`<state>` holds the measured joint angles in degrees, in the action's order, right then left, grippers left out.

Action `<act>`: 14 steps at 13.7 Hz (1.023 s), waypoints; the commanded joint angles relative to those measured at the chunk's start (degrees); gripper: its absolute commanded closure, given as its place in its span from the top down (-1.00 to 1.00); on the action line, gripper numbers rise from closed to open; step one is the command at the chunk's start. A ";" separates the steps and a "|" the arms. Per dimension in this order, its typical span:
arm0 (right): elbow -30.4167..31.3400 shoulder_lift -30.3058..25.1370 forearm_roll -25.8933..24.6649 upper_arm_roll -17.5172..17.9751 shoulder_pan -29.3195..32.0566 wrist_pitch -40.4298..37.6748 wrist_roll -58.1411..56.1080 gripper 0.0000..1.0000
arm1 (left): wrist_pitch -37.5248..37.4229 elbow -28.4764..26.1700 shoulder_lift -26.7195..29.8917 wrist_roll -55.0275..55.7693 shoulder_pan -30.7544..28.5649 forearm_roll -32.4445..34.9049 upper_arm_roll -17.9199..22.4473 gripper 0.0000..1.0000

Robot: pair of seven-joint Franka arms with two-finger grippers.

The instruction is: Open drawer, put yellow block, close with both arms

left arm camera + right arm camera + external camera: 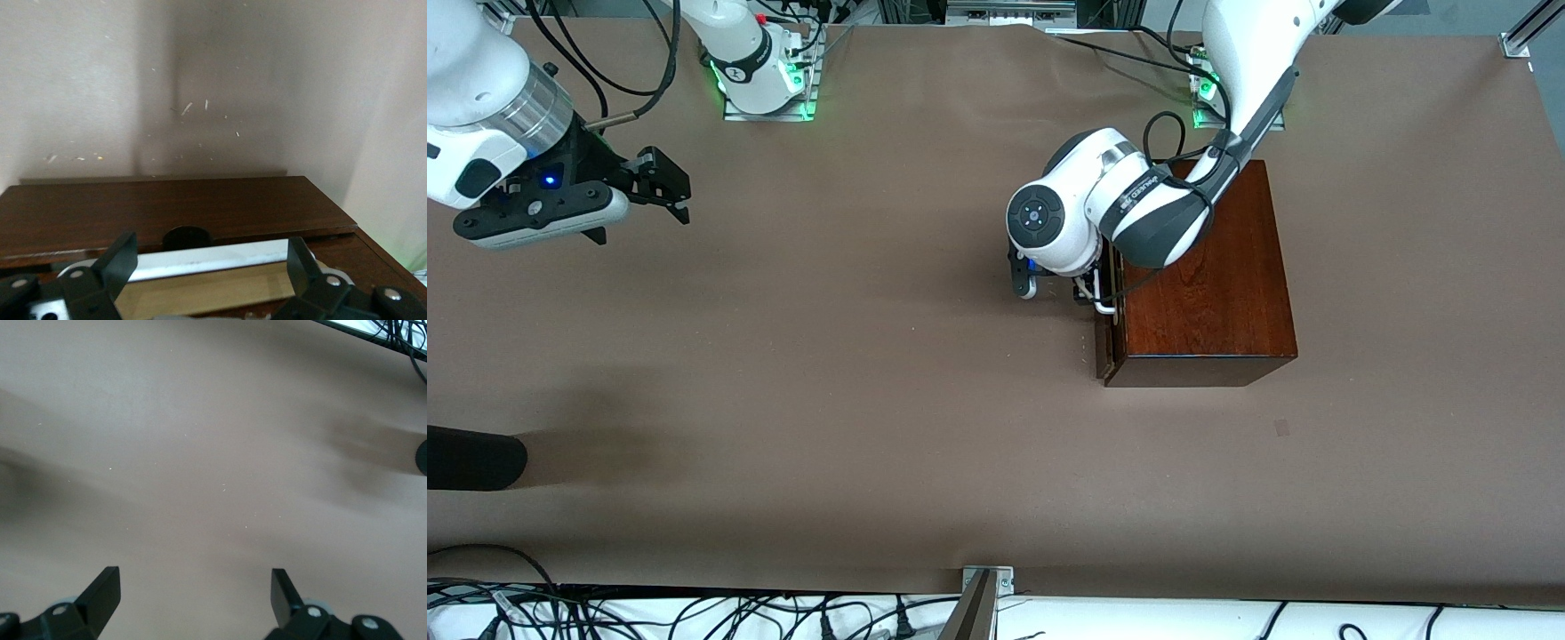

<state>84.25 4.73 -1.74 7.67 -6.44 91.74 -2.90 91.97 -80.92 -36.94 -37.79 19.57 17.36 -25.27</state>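
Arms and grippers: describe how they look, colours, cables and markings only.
Both arms are white with black joints. The left arm has a dark grey panel with small lettering, a round black cap and a black cable looped along it. The right arm has a silver wrist ring and a blue light. The left gripper and right gripper are black.

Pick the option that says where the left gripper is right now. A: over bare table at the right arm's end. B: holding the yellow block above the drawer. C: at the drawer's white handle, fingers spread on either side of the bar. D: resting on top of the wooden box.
C: the left wrist view shows the left gripper with its fingers apart, the white handle of the drawer running between them.
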 commanded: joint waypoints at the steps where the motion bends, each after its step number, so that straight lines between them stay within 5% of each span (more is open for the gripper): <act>1: 0.04 -0.34 0.42 -0.03 0.02 -0.16 0.44 1.00 | -2.49 4.35 5.28 -0.09 -1.29 -6.43 -0.13 1.00; 7: 0.04 -0.34 0.42 -0.03 0.02 -0.16 0.35 1.00 | -8.28 10.85 12.50 1.93 -15.34 -7.17 0.48 1.00; 9: 0.13 -0.42 0.42 -0.03 0.02 0.01 0.35 1.00 | -7.95 12.54 13.11 1.85 -17.81 -8.48 4.15 1.00; 14: 0.13 -0.34 0.60 -0.02 0.02 0.28 0.26 1.00 | 2.15 -1.40 24.69 9.11 -16.59 -15.51 17.95 1.00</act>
<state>84.25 4.75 -1.72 7.68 -6.44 91.78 -2.90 90.14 -73.06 -19.60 -33.56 1.90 4.11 -11.33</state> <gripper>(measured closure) 0.000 0.000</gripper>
